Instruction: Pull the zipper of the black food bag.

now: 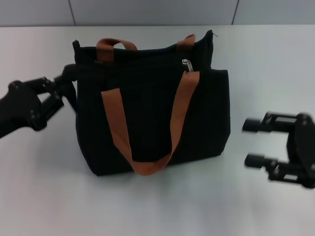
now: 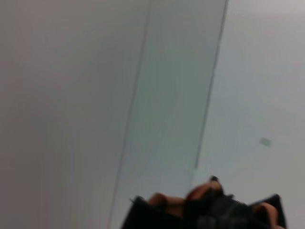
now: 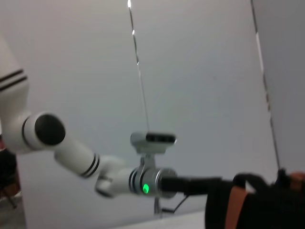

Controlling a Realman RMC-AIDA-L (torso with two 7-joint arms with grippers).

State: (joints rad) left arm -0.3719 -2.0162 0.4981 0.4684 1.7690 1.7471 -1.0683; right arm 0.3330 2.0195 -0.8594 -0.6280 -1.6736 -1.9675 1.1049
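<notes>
Head view: black food bag (image 1: 147, 103) upright mid-table, zipper (image 1: 186, 65) at its top edge toward the right end, left gripper (image 1: 66, 81) at the bag's left side, grip unclear, right gripper (image 1: 258, 142) spread, empty, well apart; unbraced bag may slide when pulled.

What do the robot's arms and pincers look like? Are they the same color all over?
No. The left pincer and right pincer are black, built from bars and links, each with two stubby fingers. In the right wrist view, the left arm is white and tube-shaped, with thin black rings, a round black cap at a joint, a glowing green light, and a small grey camera on top.
</notes>
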